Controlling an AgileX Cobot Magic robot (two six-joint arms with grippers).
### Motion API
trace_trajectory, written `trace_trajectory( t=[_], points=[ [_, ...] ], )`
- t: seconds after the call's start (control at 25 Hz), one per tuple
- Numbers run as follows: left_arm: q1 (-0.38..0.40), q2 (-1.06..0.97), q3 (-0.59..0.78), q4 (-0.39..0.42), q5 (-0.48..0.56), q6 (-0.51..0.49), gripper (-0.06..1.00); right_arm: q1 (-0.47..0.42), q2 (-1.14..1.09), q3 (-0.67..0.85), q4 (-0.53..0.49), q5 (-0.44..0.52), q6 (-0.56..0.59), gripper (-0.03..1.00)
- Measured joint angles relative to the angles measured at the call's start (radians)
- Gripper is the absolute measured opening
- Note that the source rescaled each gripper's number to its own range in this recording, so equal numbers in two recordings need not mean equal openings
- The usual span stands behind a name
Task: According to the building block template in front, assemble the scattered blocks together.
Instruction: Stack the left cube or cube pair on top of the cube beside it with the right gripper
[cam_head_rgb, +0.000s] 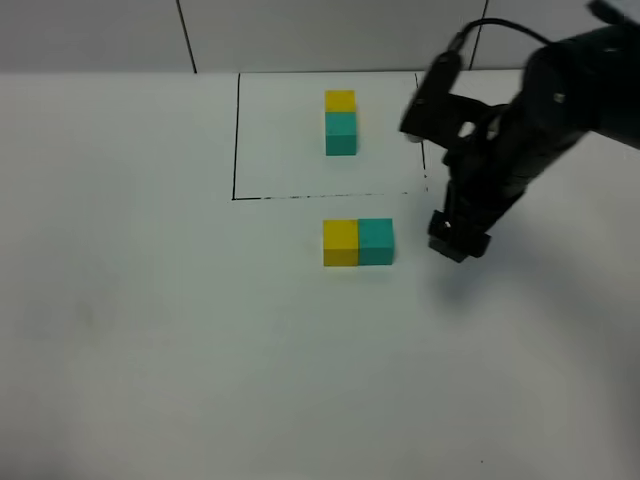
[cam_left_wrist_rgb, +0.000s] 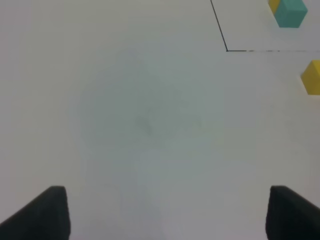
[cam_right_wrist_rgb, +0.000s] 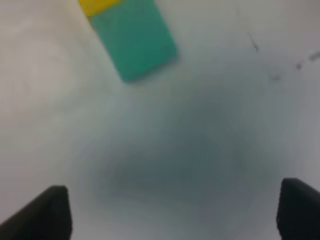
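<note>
Only overhead: the black right arm (cam_head_rgb: 540, 110), reaching in from the far right corner of the flat white table (cam_head_rgb: 150, 330).
Template: the building block template (cam_head_rgb: 340, 122), a small matte yellow cube joined to a teal one, sits near the middle of the far edge inside a thin black-line rectangle (cam_head_rgb: 237, 135).
Template axis: long axis runs from far edge to near edge, yellow end toward the far edge.
Scattered blocks: the loose yellow cube (cam_head_rgb: 340, 243) and the loose teal cube (cam_head_rgb: 376, 241), plain matte and equal in size, touch side by side just outside the rectangle's near line, around the table's middle.
Pair axis: long axis lies parallel to the near edge, yellow toward the left edge and teal toward the right, crosswise to the template.
Right gripper (cam_head_rgb: 458, 238): points down near the loose teal cube on its right-edge side, apart from it. Overhead its jaws cannot be made out; the right wrist view shows two dark fingertips (cam_right_wrist_rgb: 50, 215) spread wide, gripping nothing.
Right wrist view: blurred; it shows the loose teal cube with a sliver of yellow behind it, ahead of the fingertips.
Left gripper (cam_left_wrist_rgb: 165, 215): seen solely in the left wrist view, fingertips (cam_left_wrist_rgb: 45, 215) spread wide over bare table, holding nothing.
Left wrist view: one corner of the rectangle, the template's teal end and part of the loose yellow cube, all well apart from the fingertips.
</note>
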Motion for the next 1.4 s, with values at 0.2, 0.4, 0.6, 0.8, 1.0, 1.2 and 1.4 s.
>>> trace_trajectory(
  t=[0.2,0.4,0.6,0.8,1.0,1.2,1.4],
  points=[
    [0.000,0.000,0.000,0.000,0.000,0.000,0.66,0.093,0.238,-0.277,-0.010,0.173,-0.074,0.68],
    [0.000,0.000,0.000,0.000,0.000,0.000,0.66,0.129,0.366,-0.433,-0.010,0.240,-0.099,0.68],
    [0.000,0.000,0.000,0.000,0.000,0.000,0.66,0.130,0.414,-0.463,-0.013,0.244,-0.115,0.68],
    [0.000,0.000,0.000,0.000,0.000,0.000,0.66,0.130,0.435,-0.465,-0.015,0.210,-0.128,0.68],
    [0.000,0.000,0.000,0.000,0.000,0.000,0.66,0.130,0.471,-0.465,-0.015,0.192,-0.144,0.68],
    [0.000,0.000,0.000,0.000,0.000,0.000,0.66,0.130,0.504,-0.465,-0.017,0.192,-0.148,0.65],
    [0.000,0.000,0.000,0.000,0.000,0.000,0.66,0.130,0.507,-0.465,-0.017,0.192,-0.148,0.40]
  ],
)
